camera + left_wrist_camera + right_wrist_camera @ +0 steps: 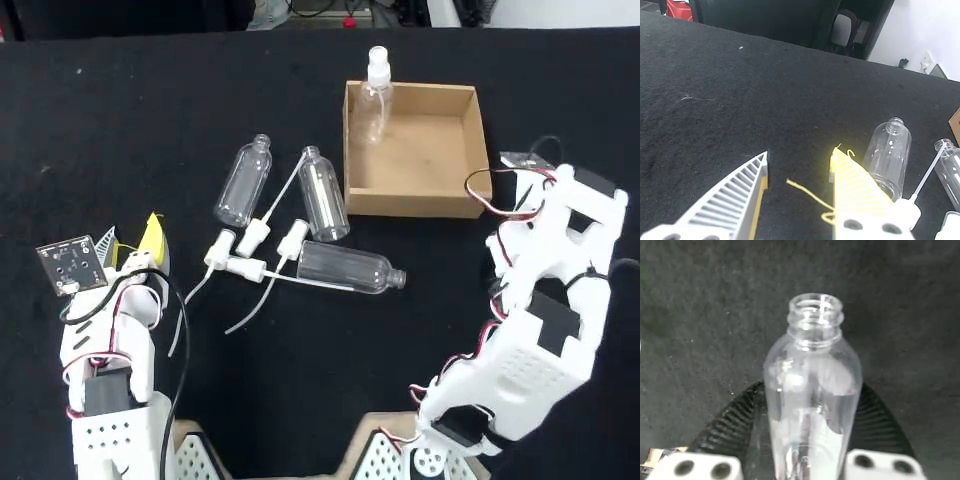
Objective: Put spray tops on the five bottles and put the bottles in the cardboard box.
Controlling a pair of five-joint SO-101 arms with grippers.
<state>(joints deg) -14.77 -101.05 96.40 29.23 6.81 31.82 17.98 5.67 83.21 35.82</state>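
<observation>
Near the far edge of the table, right of its middle, sits the cardboard box (412,205), with a capped bottle (373,100) standing upright in its far left corner, spray top on. Just left of the box, three uncapped bottles (324,193) lie on their sides on the black table (120,110). Loose spray tops (255,236) with their long dip tubes are scattered among and in front of them.

By the near left corner, the left gripper (800,162) is held above the table with its jaws partly open and nothing between them. One lying bottle and a spray top are just beside it.

At the right side, the right arm (545,300) is folded up. The right gripper (812,390) is opening around a clear bottle (812,355), whose neck is open and points away from the wrist.
</observation>
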